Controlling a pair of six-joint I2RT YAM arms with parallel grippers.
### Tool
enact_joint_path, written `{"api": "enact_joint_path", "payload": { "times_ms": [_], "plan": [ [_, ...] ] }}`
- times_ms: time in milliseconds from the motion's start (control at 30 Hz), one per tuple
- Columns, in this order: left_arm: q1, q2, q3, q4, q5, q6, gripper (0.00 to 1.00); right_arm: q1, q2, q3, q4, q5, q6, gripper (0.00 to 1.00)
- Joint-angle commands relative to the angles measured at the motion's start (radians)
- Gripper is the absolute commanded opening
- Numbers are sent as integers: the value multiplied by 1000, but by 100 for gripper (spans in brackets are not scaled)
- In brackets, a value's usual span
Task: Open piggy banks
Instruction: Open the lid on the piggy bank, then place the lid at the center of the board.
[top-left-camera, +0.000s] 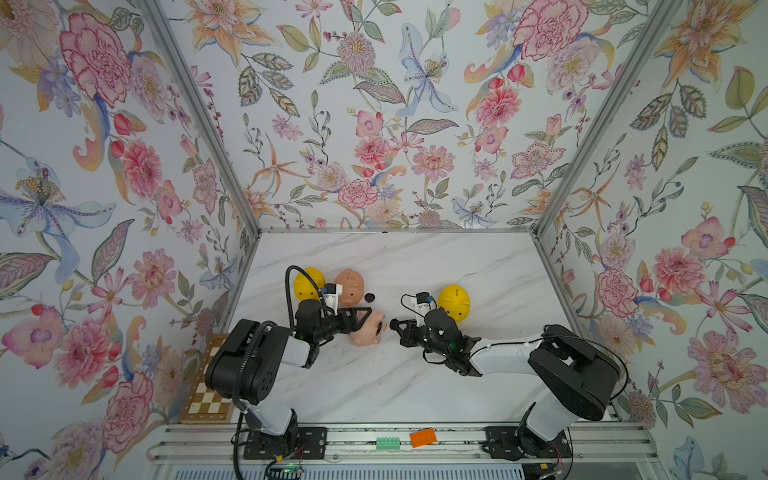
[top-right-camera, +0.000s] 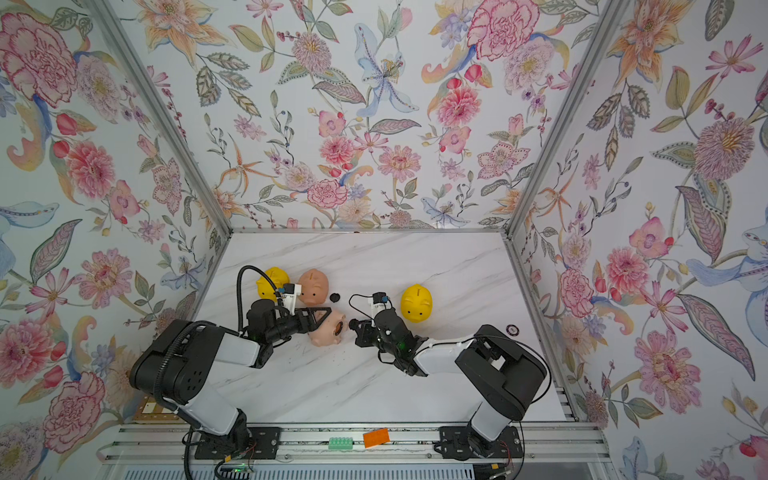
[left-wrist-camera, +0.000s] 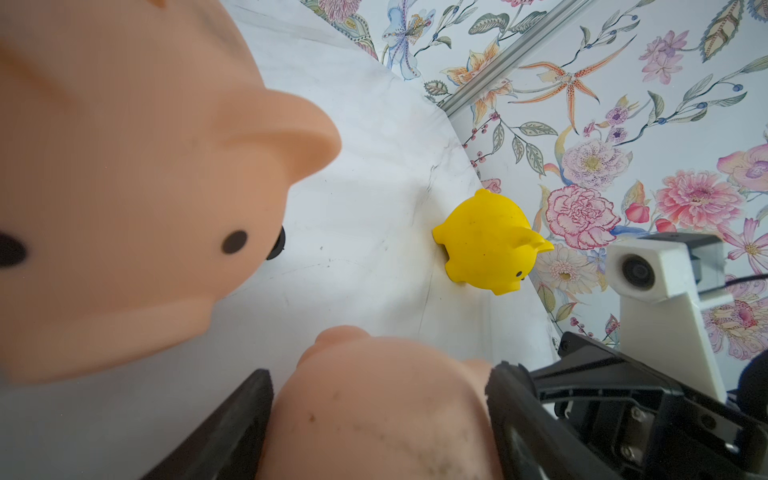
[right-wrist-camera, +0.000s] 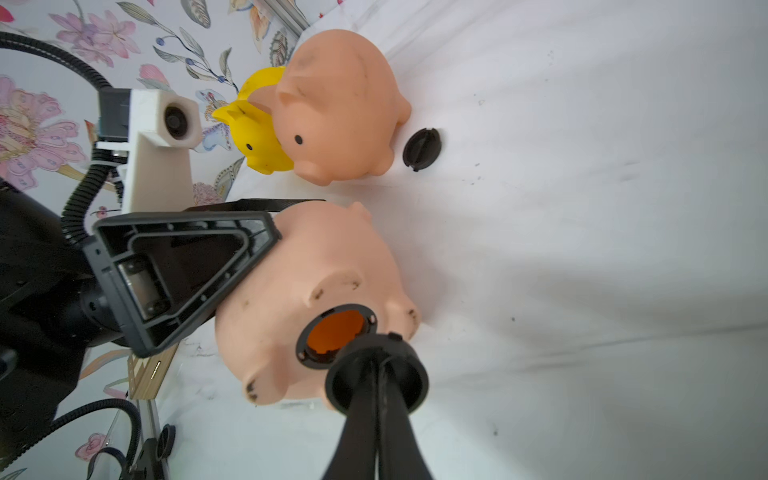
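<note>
The left gripper (top-left-camera: 360, 321) is clamped on a peach pig (right-wrist-camera: 316, 266) tipped sideways, mid-tabletop (top-left-camera: 415, 257). Its belly hole (right-wrist-camera: 336, 330) is open and orange inside. The right gripper (right-wrist-camera: 376, 370), closed tight on a black plug (right-wrist-camera: 353, 386), sits just in front of that hole. Behind, a second peach pig (top-left-camera: 350, 286) stands just beside a yellow pig (top-left-camera: 307, 282), with a loose plug (top-left-camera: 369, 296) nearby. The other yellow pig (top-left-camera: 454, 301) stands by the right arm (top-left-camera: 498, 353).

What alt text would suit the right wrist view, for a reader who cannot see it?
The right pincer is shut on a black plug beside the open belly hole of a pink piggy bank, which the left pincer holds on its side. Behind, a second pink pig and a yellow pig stand together, a loose plug near them.
</note>
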Motion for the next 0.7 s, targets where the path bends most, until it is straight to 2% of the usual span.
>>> {"api": "enact_joint_path", "payload": {
  "times_ms": [0,167,467,667],
  "plan": [
    [-22,38,-45,-210,-9,47,83,-35,-2,93,-252,-27,-81,0],
    [-20,30,-51,-204,-11,45,83,-88,98,265,-487,-17,-158,0],
    [-22,25,-56,-196,-9,43,83,-149,299,501,-688,40,-251,0],
    [-21,27,-56,-191,-9,43,83,-175,370,579,-738,58,-275,0]
  ]
}}
